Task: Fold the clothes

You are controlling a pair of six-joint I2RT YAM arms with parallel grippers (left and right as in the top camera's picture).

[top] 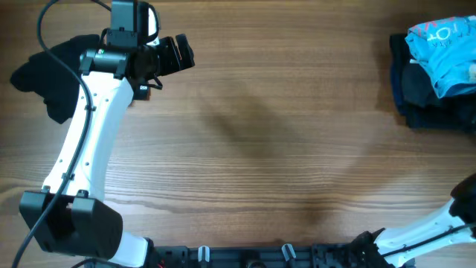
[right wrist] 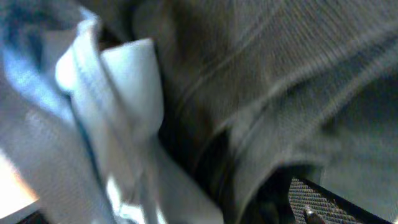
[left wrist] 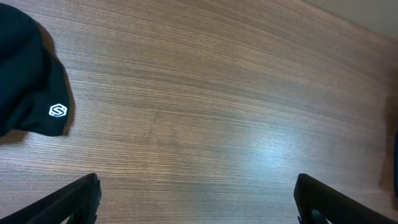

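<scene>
The clothes, a light blue shirt (top: 444,46) with white print, lie crumpled on a pile of dark garments (top: 424,100) at the table's far right. My left gripper (top: 177,53) hangs open over bare wood at the upper left, its two dark fingertips (left wrist: 84,193) wide apart with nothing between them. My right arm (top: 446,219) leaves the overhead view at the right edge. In the right wrist view, my right gripper (right wrist: 193,208) is right against blurred light blue cloth (right wrist: 112,93) and grey-dark cloth (right wrist: 267,74). Only one textured pad (right wrist: 314,199) shows, far to the side.
A black garment (top: 37,74) with a small white logo (left wrist: 58,111) lies at the far left, beside the left arm. Wooden tabletop (top: 268,149) spans the middle. A black rail with arm mounts (top: 282,257) runs along the front edge.
</scene>
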